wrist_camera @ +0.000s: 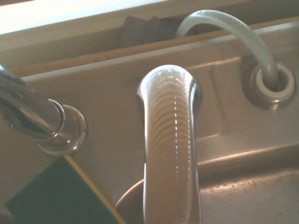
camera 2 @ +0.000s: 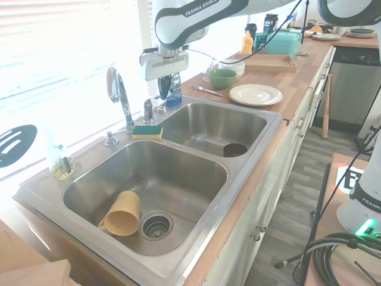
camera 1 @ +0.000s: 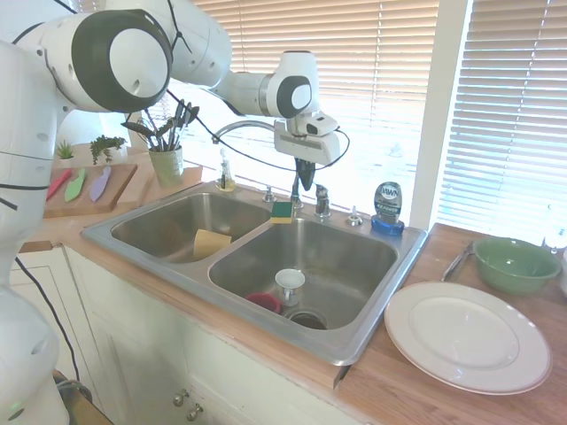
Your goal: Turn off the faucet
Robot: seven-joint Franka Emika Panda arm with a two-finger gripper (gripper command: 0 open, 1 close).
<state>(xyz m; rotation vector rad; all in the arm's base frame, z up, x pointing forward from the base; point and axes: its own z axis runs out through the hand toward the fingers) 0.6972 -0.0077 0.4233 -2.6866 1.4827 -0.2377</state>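
Wrist view: faucet spout cut off by the left edge, only its base collar shows; lever handle runs out the bottom edge, and the green-yellow sponge is clipped at lower left. First ext. view: gripper at centre frame is dark against the bright blinds, so finger gap can't be read. White plate, lower right, too washed out for detail, and green bowl is just short of the right edge.
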